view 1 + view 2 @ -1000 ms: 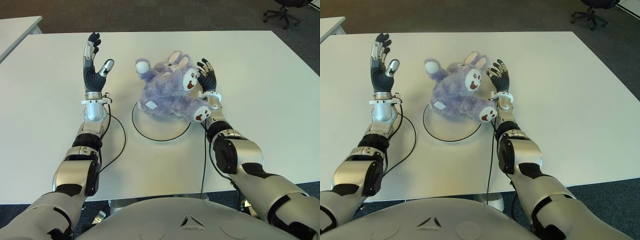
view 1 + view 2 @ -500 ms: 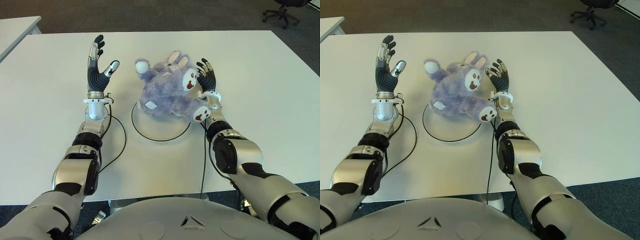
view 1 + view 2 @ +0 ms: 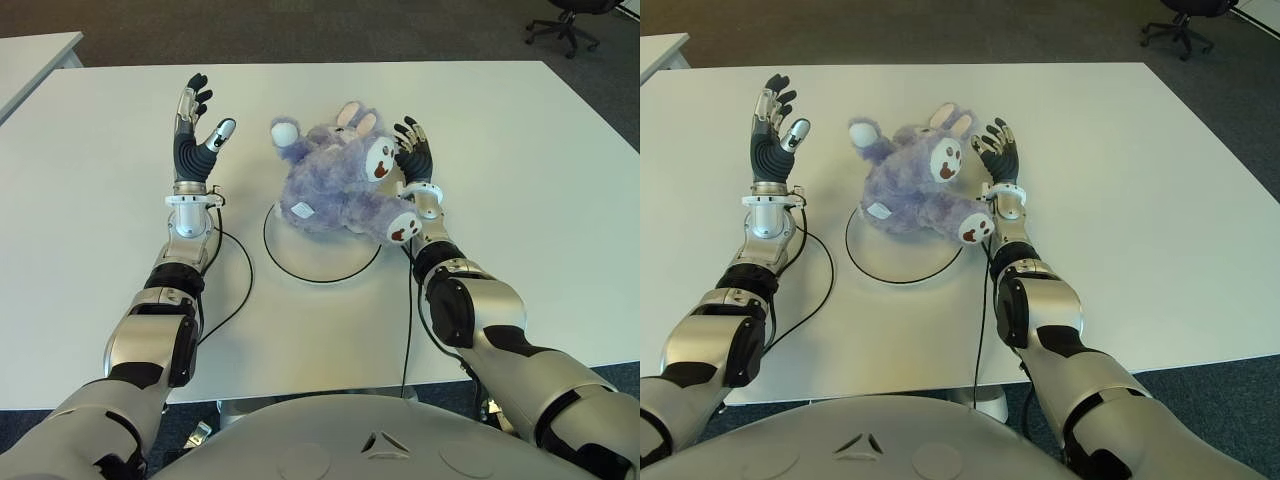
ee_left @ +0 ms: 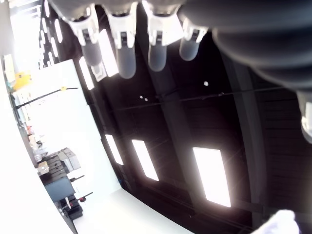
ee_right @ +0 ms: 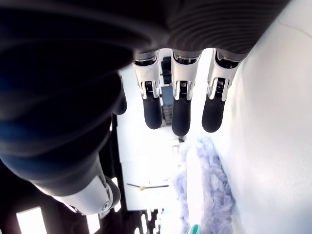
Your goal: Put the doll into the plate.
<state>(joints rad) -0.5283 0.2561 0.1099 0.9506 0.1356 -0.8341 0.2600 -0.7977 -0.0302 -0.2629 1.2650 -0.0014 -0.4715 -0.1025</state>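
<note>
Lying on the white table [image 3: 520, 150], the purple plush doll [image 3: 335, 180] covers the far part of the plate [image 3: 318, 268], a flat disc with a dark rim; its head and one arm hang past the far rim. It looks light, soft and compressible, not slippery; a squeeze across the body from both sides seems the surest hold. The right hand [image 3: 414, 155] shows just beside the doll's right side, fingers spread, empty. The left hand [image 3: 195, 125] is raised to the doll's left, well apart, fingers extended, empty. Contact between right fingers and doll cannot be confirmed; the doll hides the plate's far rim.
</note>
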